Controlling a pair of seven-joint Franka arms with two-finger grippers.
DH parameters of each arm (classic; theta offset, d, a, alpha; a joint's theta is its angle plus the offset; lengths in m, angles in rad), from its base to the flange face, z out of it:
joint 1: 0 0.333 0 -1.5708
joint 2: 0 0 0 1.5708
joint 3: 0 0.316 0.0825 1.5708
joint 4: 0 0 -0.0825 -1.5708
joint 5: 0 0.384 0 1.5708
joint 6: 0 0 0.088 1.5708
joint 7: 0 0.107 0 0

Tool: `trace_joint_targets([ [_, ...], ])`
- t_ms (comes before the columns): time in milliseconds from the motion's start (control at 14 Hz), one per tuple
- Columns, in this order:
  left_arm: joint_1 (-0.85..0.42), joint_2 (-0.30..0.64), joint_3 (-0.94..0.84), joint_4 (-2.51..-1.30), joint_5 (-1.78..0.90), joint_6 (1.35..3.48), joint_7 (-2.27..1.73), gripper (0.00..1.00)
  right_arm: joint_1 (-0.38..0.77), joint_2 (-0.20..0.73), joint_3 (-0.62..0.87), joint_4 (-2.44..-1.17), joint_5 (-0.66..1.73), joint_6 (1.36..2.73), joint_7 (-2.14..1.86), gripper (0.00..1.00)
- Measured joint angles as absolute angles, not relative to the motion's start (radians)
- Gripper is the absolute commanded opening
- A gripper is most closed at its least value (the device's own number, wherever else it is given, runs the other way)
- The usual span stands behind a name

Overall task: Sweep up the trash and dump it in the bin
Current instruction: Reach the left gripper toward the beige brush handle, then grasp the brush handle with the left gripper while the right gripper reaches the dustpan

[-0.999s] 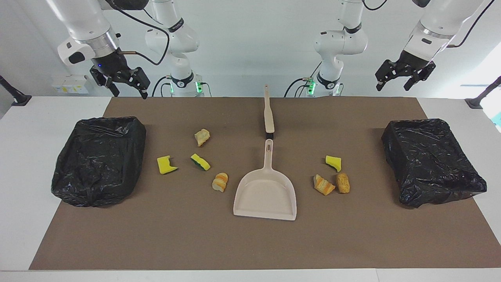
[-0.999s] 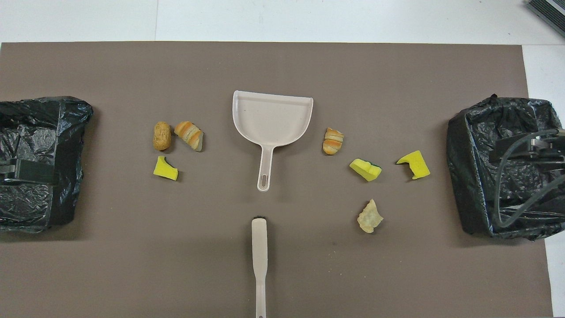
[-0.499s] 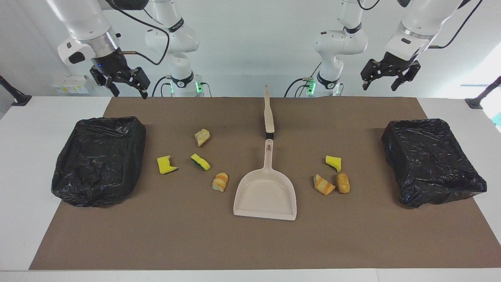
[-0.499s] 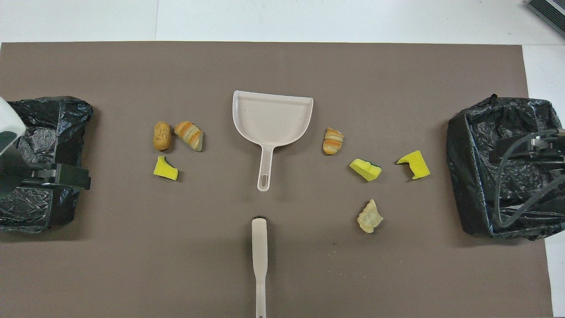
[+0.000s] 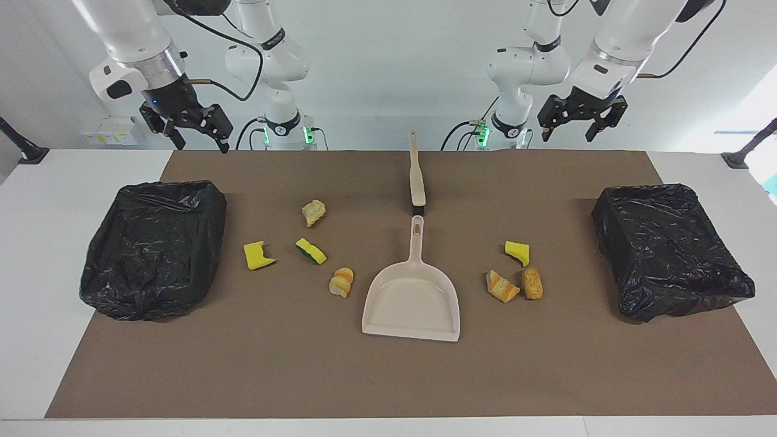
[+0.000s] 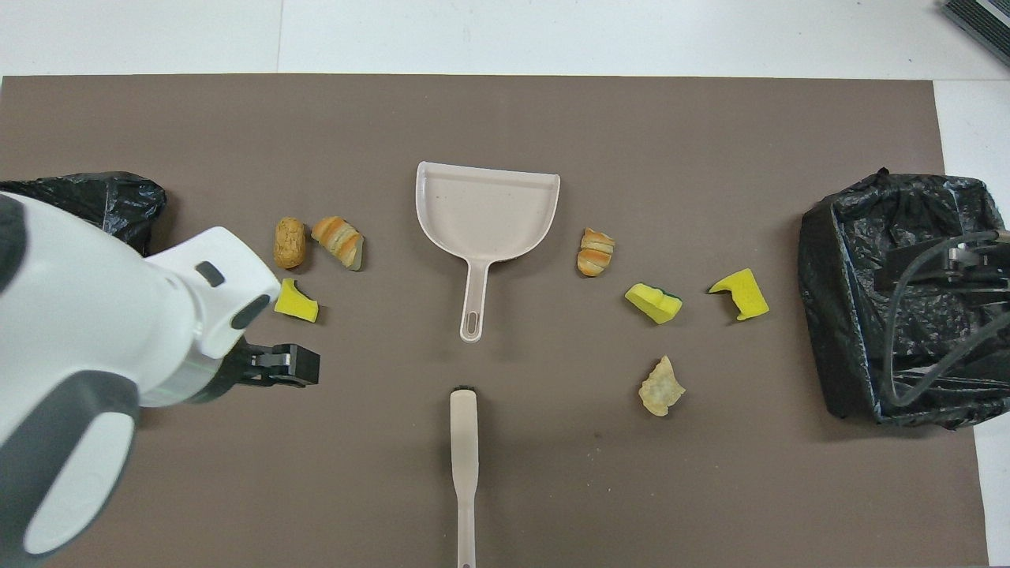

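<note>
Facing view, biggest first: black-lined bin (image 5: pixel 155 249) at the right arm's end of the worktop (image 5: pixel 36 273) and its twin (image 5: pixel 671 249) at the left arm's end; beige dustpan (image 5: pixel 411 300) midway, handle toward the robots; beige brush (image 5: pixel 417 176) in line just nearer them, long axis running toward and away from the robots. Trash (image 5: pixel 311 250) loose beside the dustpan, four scraps toward the right arm's end, three toward the left arm's. Left gripper (image 5: pixel 567 130) raised over the robots' edge, spread and empty, closer to the brush handle than the right gripper (image 5: pixel 203 144), likewise spread; probably a sideways-and-down reach.
</note>
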State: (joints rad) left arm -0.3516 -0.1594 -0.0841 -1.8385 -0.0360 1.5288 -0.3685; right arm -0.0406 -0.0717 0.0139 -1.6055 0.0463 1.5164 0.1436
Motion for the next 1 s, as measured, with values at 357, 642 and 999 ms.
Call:
trace_joint_targets([
  [357,-0.496,-0.213,-0.086,-2.046,-0.076,1.689,-0.455,1.00,-0.033,-0.072,0.015,-1.606,0.046,1.516,0.144,1.00],
  [642,-0.670,-0.219,-0.087,-2.202,-0.077,1.856,-0.567,1.00,-0.032,-0.073,0.016,-1.621,0.046,1.537,0.144,1.00],
  [999,-0.784,-0.148,-0.086,-2.364,-0.077,2.062,-0.603,1.00,-0.027,-0.072,0.018,-1.635,0.046,1.544,0.123,1.00],
])
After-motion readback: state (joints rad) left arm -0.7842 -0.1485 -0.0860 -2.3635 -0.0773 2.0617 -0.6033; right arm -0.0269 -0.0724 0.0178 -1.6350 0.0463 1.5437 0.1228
